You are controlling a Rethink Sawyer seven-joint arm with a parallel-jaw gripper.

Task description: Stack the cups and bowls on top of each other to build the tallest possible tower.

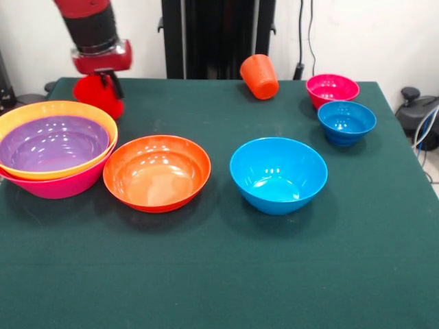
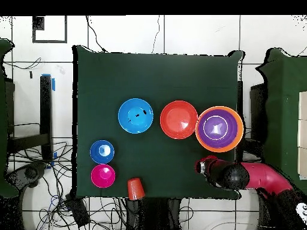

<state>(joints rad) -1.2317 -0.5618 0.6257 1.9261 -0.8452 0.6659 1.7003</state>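
Near to far: medium blue plastic bowl (image 1: 278,175) & shallow red-orange plastic bowl (image 1: 157,172) sit loose on green surface (image 1: 219,274). Tower (image 1: 55,147) so far: purple in yellow-orange in pink. Behind it, gripper (image 1: 103,82) on small red tapered cup (image 1: 99,96); can't tell fingers' state. Next, I judge: carry cup to tower.

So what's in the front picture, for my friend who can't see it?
The red robot arm's hand is at a red plastic cup above a green table, behind three nested bowls: purple in yellow-orange in pink. A red-orange bowl, two blue bowls, a magenta bowl and a tipped orange cup sit apart.
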